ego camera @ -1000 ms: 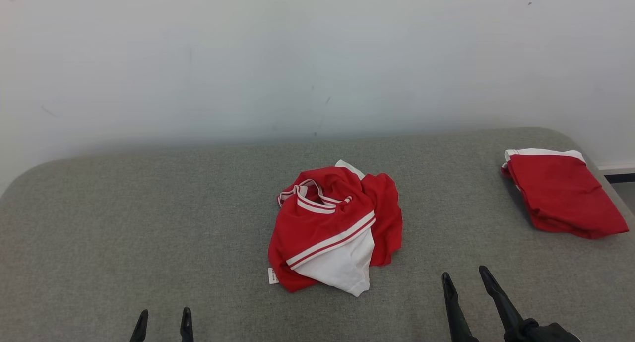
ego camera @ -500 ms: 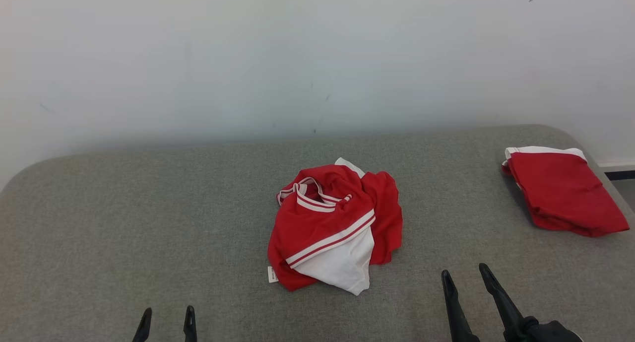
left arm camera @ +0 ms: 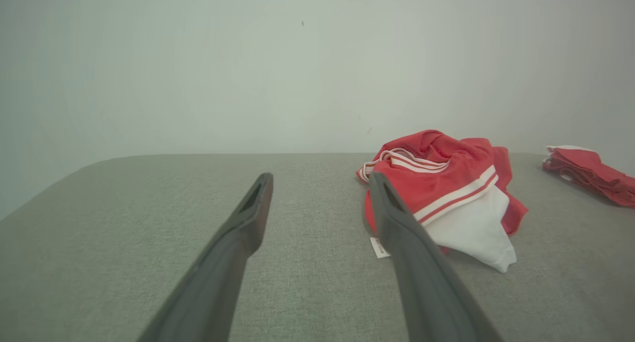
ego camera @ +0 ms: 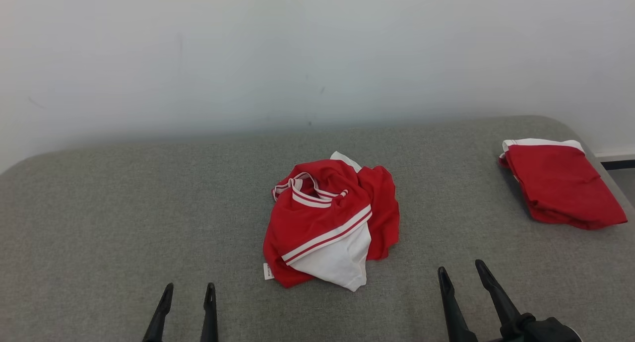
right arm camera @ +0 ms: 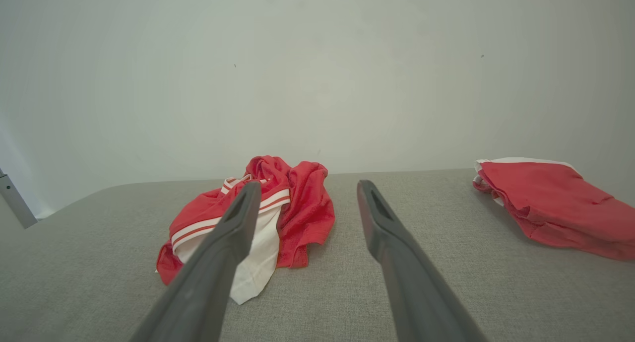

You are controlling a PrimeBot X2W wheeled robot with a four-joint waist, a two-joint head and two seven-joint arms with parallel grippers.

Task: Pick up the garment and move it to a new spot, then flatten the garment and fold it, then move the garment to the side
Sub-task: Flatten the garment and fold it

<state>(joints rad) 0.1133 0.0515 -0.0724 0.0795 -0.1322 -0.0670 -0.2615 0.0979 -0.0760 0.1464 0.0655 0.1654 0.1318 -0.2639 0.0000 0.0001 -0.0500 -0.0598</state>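
1. The garment [ego camera: 330, 225], a crumpled red top with white panels and red-and-white striped trim, lies in a loose heap near the middle of the grey padded surface [ego camera: 124, 223].
2. A small white label [ego camera: 268, 271] sticks out at the heap's near left edge and lies flat on the surface.
3. The left gripper [ego camera: 190, 286] shows at the lower left of the head view with its two dark fingers parted and nothing between them.
4. It sits nearer the robot than the garment and off to the garment's left, clear of the cloth.
5. In the left wrist view the garment lies ahead and to the right of the fingers. The right-hand finger [left arm camera: 397, 218] overlaps the heap's left edge in the picture, though the head view shows them apart.
6. The right gripper [ego camera: 461, 266] shows at the lower right of the head view, its fingers spread apart and holding nothing.
7. It is nearer the robot than the garment and to the garment's right, with bare surface between them.
8. In the right wrist view the heap lies ahead and to the left, partly behind the left-hand finger [right arm camera: 233, 223].
9. A second red garment [ego camera: 560, 183], folded with a white edge at its far side, rests near the surface's far right corner, well apart from the heap.
10. A plain pale wall [ego camera: 297, 49] rises behind the surface.
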